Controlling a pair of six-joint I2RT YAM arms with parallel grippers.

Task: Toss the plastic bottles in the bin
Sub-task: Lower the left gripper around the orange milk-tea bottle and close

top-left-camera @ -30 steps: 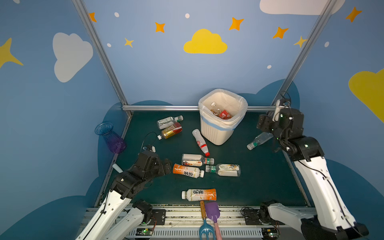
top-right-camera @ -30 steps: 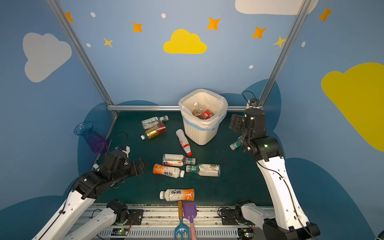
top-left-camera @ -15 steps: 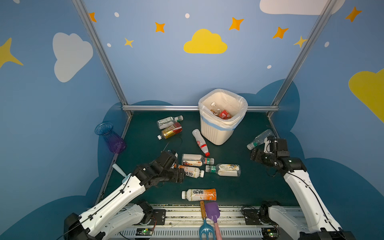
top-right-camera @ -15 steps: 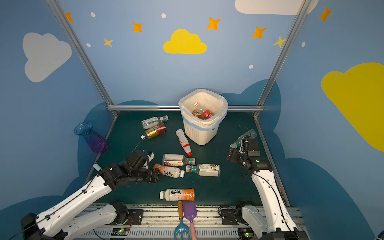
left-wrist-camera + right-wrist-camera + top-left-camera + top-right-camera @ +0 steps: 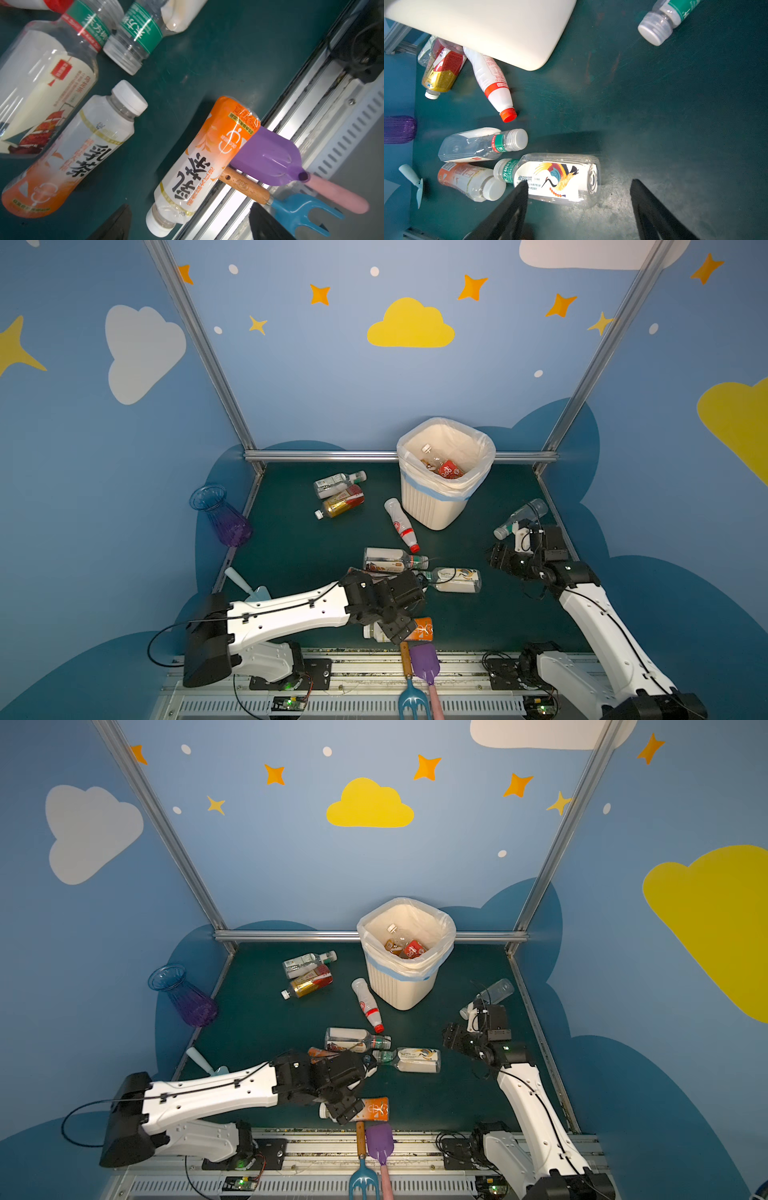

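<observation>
The left gripper (image 5: 189, 204) hangs wide open and empty over an orange bottle (image 5: 205, 162) lying at the front edge of the mat (image 5: 519, 489). In the wrist view the bottle's white-capped end shows between the dark fingers (image 5: 116, 224). Only the fingers' tips are in frame there, and in both top views the wrist hides the bottle's middle. Its base lies against a purple spade (image 5: 268, 155), beside the wooden handle of a blue fork (image 5: 297, 209) on the rail. A second orange bottle (image 5: 68, 158) lies just beside, nearly all hidden under the left arm in both top views.

The right gripper (image 5: 579, 182), also open and holding nothing, hovers at the base of the crane bottle (image 5: 556, 178). One finger overlaps its label in the wrist view, and contact cannot be judged. Behind that wrist a clear green-banded bottle (image 5: 523, 512) is partly covered.

The rest lie on their sides mid-mat: a clear white-labelled bottle (image 5: 386, 560), a white bottle with a red cap (image 5: 401, 524) just beside the bin (image 5: 432, 506), and a pair (image 5: 343, 504) at rear left. The bin stands upright at the mat's rear, cream and ribbed, its clear liner with a pale blue band folded over the rim. A red-labelled bottle (image 5: 451, 468) and clear ones lie inside, their number unclear.
</observation>
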